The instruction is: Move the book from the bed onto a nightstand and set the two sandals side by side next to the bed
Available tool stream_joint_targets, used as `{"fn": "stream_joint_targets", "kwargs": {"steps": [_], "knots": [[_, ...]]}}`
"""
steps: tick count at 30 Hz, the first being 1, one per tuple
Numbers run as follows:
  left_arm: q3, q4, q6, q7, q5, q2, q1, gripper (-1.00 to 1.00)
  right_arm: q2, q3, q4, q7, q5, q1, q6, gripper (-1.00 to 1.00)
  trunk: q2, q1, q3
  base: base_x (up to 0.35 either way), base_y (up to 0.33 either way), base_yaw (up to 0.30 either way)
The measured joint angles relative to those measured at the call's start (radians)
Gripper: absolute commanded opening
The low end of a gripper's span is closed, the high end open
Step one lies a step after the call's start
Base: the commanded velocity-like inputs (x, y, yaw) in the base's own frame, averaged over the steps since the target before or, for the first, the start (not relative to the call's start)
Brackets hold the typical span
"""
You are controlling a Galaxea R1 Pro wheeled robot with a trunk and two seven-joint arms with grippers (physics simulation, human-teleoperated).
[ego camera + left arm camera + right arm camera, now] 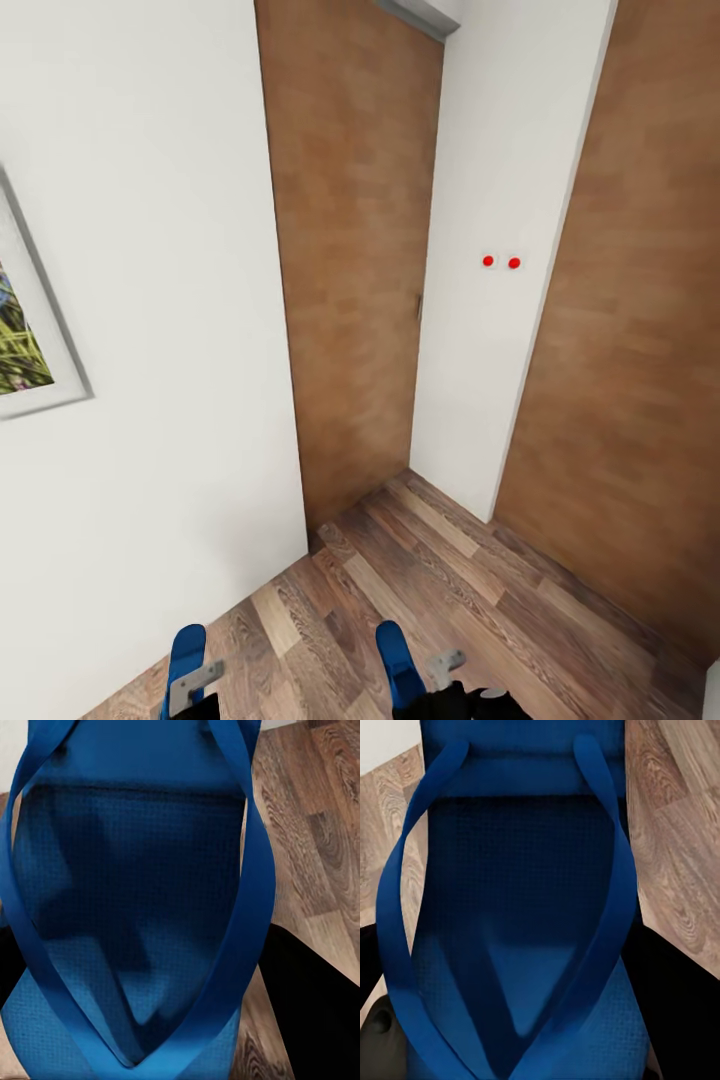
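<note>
Two blue sandals are held low in front of me, over the wood floor. In the head view the left sandal (186, 648) rises from my left gripper (192, 690), and the right sandal (396, 655) from my right gripper (432, 682). The left wrist view looks closely at the left sandal (135, 907), showing its textured sole and V-shaped straps, with a black finger (319, 1012) beside it. In the right wrist view the right sandal (525, 915) appears the same way. Each gripper looks shut on its sandal. The book, the bed and the nightstand are out of view.
I face a room corner. A white wall with a framed picture (22, 340) stands close on the left. Ahead is a brown wooden door (350, 280), then a white wall strip with two red dots (501, 262) and another brown panel (640, 360). Wood floor (460, 590) runs ahead to the right.
</note>
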Motion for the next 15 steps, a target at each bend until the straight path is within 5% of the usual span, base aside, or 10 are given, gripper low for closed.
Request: {"fn": "stream_joint_targets", "kwargs": {"steps": [15], "knots": [[0.000,0.000,0.000,0.000,-0.001,-0.006,0.000,-1.00,0.003,0.000,0.011,-0.001,0.001,0.000,-0.011,-1.00,-0.001,0.000,0.017,0.000,0.000,0.208]]}}
